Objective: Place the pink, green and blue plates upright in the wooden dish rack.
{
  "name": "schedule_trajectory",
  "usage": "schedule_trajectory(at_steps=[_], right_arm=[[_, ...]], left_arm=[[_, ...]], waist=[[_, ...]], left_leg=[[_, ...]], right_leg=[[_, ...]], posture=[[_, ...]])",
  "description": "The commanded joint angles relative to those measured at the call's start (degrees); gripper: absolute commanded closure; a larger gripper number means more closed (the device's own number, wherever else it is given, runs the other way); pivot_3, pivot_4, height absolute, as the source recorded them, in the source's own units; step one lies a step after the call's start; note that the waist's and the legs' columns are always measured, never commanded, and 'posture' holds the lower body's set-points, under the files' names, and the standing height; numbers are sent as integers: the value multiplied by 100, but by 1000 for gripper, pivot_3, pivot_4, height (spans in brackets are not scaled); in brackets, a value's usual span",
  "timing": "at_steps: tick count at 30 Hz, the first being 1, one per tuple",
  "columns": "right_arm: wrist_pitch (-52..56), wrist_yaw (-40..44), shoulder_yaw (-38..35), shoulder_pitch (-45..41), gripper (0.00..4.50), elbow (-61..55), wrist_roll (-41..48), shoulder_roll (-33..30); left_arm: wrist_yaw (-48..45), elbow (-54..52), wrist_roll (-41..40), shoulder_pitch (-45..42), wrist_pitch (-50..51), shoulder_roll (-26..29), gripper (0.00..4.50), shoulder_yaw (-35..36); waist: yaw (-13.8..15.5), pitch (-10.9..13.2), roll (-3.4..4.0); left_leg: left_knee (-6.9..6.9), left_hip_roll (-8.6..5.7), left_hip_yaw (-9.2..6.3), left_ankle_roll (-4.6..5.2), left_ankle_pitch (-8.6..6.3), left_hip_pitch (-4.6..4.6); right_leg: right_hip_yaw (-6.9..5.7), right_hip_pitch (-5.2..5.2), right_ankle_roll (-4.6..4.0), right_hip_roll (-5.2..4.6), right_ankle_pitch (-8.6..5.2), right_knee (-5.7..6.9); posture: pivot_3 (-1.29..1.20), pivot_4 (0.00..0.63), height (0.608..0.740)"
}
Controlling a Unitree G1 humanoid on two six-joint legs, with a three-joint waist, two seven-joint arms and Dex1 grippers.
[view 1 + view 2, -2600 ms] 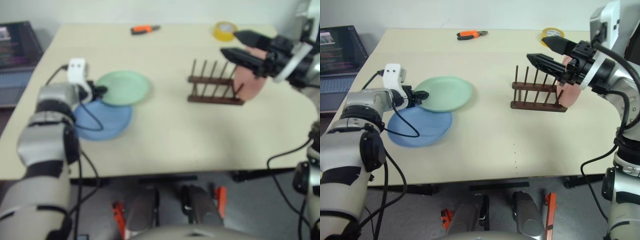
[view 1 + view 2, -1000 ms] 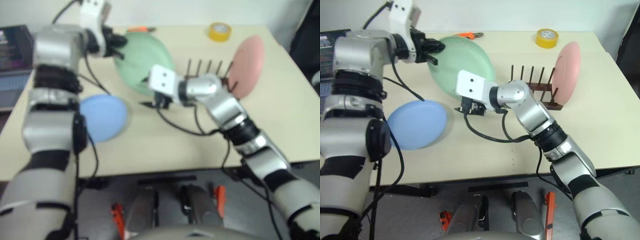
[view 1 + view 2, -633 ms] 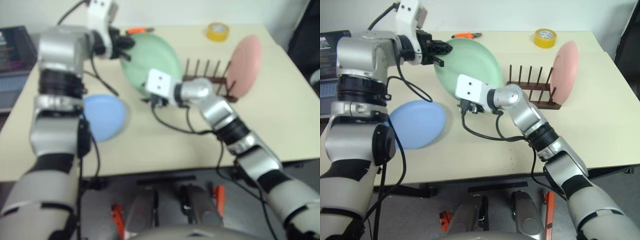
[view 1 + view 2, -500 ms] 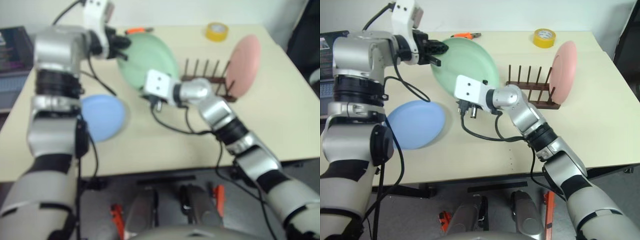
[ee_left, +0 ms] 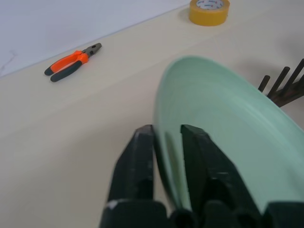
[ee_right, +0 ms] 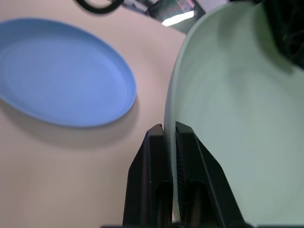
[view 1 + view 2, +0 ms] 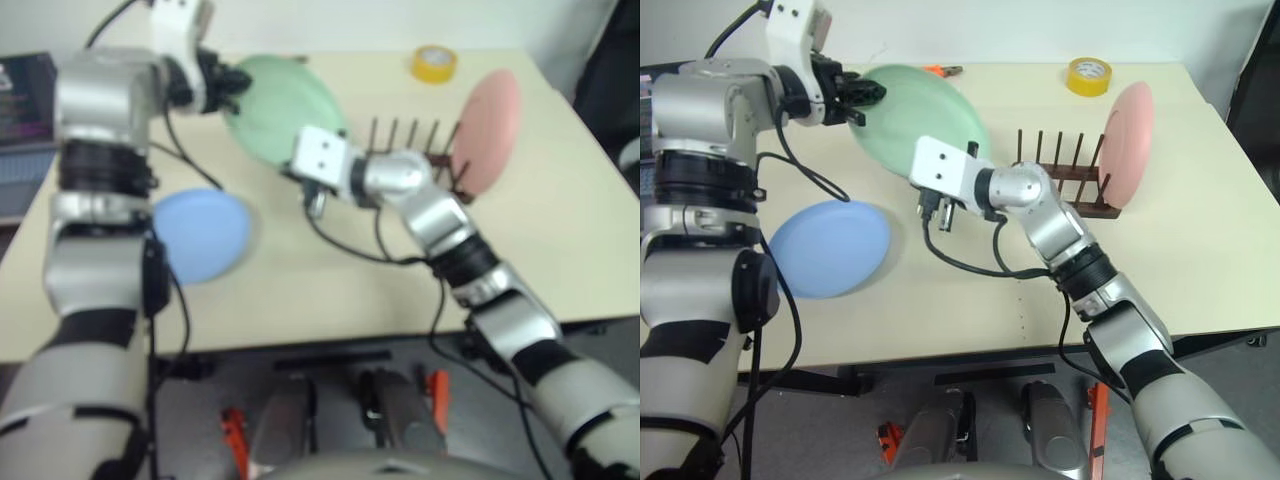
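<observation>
Beige counter (image 7: 1200, 260): green plate (image 7: 930, 110) held tilted above it, mid-handover. Right gripper (image 6: 169, 135) jaws pinching rim; left gripper (image 5: 164, 142) jaws slack astride rim, prob. releasing. Rack (image 7: 1065, 195) just beside.

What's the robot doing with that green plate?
The robot is holding the round mint green plastic plate up off the table between both arms. Its right gripper is shut on one edge, and its left gripper straddles the opposite edge. The pale pink plate already stands upright at the end of the dark wooden dish rack. The light blue plate lies flat on the table, untouched.
</observation>
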Motion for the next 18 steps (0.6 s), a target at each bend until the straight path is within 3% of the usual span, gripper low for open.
schedule_trajectory(at_steps=[1,5,12,18], right_arm=[[-144,75,-217,-98,4500,-338,203,139],[17,132,-380,-135,4500,-447,400,243],[443,253,-789,-221,4500,-627,897,369],[1093,234,-1381,-389,4500,-697,1532,356]], left_arm=[[-76,-289,-74,-74,-195,98,2197,61],[-114,-503,-97,-61,-186,307,778,126],[-567,-1463,-782,11,82,853,778,726],[-1445,-3187,-2036,1571,27,1381,778,1837]], waist=[[-1,0,0],[-10,0,1],[-11,0,1],[-18,0,1]], left_leg=[[0,0,0,0,0,0],[-1,2,-1,0,0,0],[-6,4,-3,-1,1,0],[-12,6,-2,-7,4,10]], right_leg=[[0,0,0,0,0,0],[0,-1,0,2,0,0],[1,-4,-2,3,1,-1],[6,0,-13,3,4,-2]], posture=[[0,150,740],[0,150,740],[0,150,740],[0,150,740]])
